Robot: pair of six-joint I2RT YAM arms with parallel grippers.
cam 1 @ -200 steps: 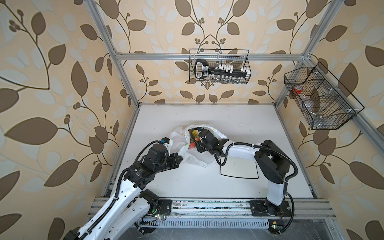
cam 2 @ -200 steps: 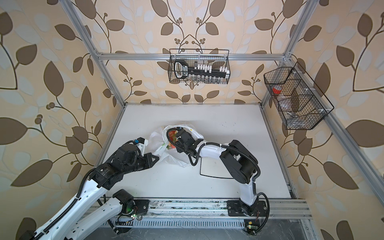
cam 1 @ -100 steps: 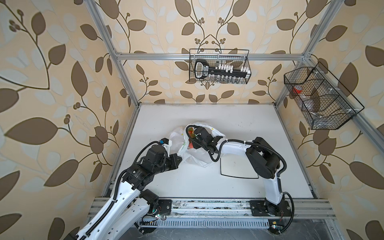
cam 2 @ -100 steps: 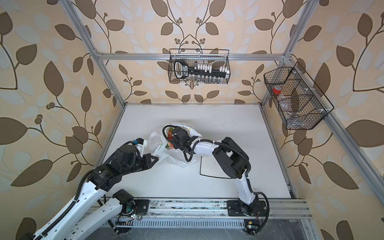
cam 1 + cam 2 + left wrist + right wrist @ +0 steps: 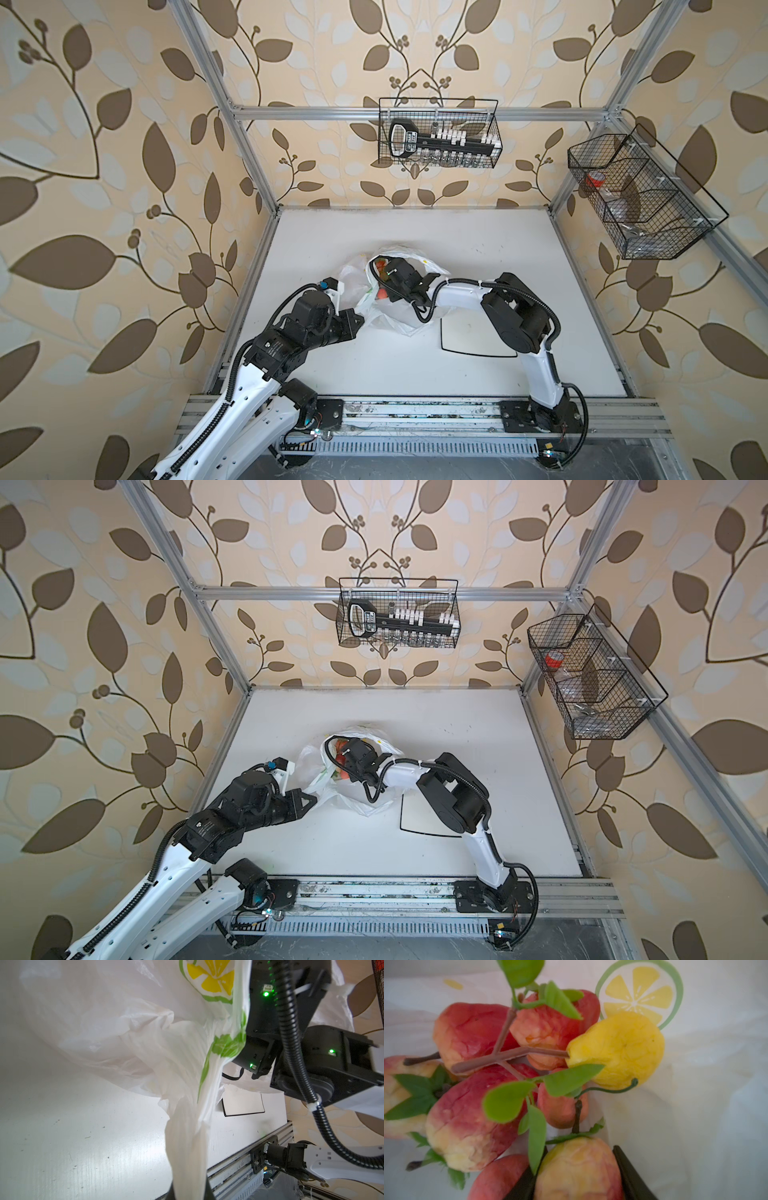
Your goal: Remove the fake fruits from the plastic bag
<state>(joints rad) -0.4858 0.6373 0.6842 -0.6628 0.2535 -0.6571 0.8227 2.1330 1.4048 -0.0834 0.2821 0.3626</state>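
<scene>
Right claw (image 5: pixel 577 1174) sits deep in the plastic bag (image 5: pixel 395 320), its jaws narrowed on a yellow-red apple (image 5: pixel 579 1159) with one finger against each flank; how firm the grip is I cannot tell. To do this pick well, I judge it should squeeze gently, since the pieces look soft and wrinkled. It should then rise slowly, straight through the bag's mouth, because a green leaf lies across the apple and could drag neighbours along. Around it the other fake fruits (image 5: pixel 471 1032) lie heaped: red-pink apples, another yellow-red one with green leaves, and a lemon (image 5: pixel 618 1049) on a brown twig (image 5: pixel 508 1056). Left claw (image 5: pixel 190 1193) is clamped shut on a bunched edge of the bag, lifting it off the surface (image 5: pixel 415 374); held taut, that should give a clear exit. Just beside the bag lies a square plate (image 5: pixel 469 338), with no fruit on the part that shows. On the walls, the back basket (image 5: pixel 438 133) holds a black-and-white tool set, and the side basket (image 5: pixel 640 199) holds something red.
</scene>
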